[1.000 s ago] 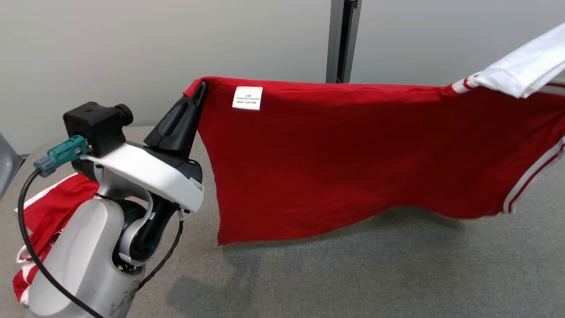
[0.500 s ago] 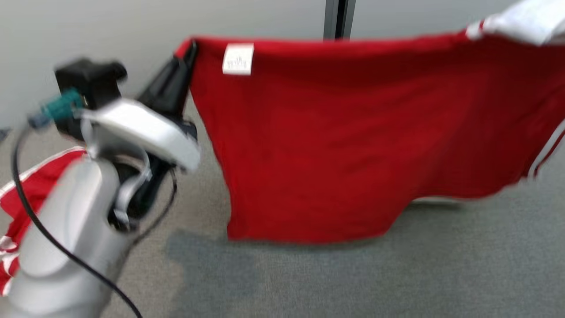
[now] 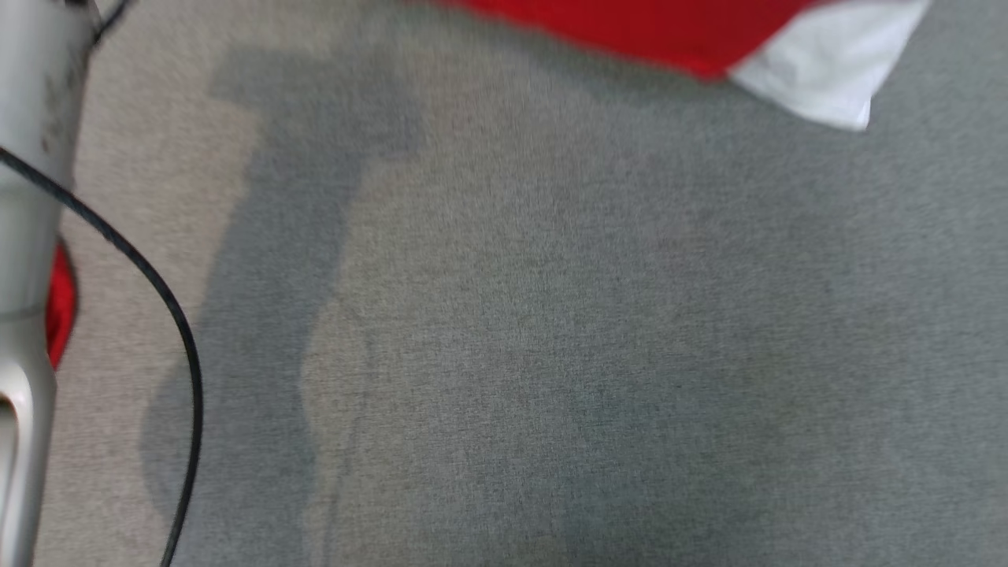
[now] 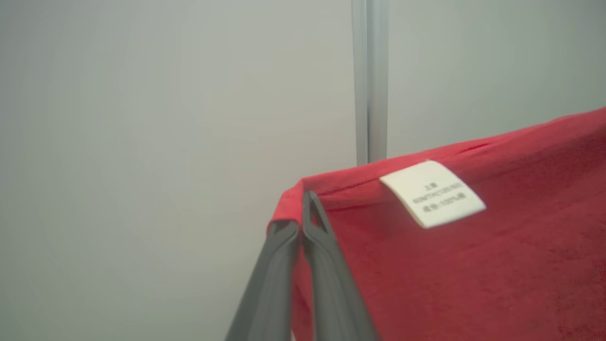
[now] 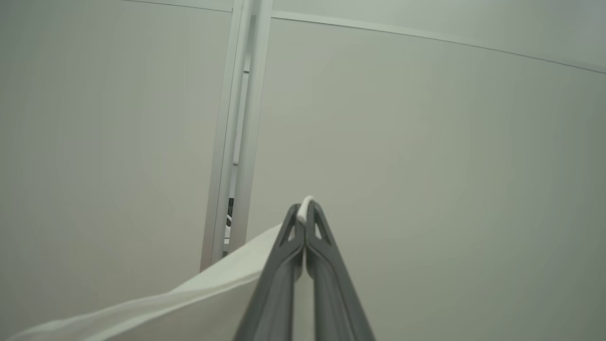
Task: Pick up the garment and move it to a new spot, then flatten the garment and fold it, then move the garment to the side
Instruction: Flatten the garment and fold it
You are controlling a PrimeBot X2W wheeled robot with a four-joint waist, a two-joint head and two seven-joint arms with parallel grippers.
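Left pincer point(image 4: 303, 213) clenched on a red corner of the garment point(image 4: 473, 274); right pincer point(image 5: 305, 209) clenched on its white edge. Judged: held apart so the cloth hangs spread near the worktop's point(image 3: 504, 331) far edge, ready for laying flat.

Garment point(image 3: 630, 24): plain red, with a white corner point(image 3: 819, 71) at 1 o'clock in the head view. Its label point(image 4: 432, 192) is cream with dark print. Table point(image 3: 551, 331): mottled grey. Cable point(image 3: 195, 386): black. Left hand point(image 4: 305, 206) and right hand point(image 5: 305, 210): dark grey. Wall point(image 4: 142, 142): pale grey.
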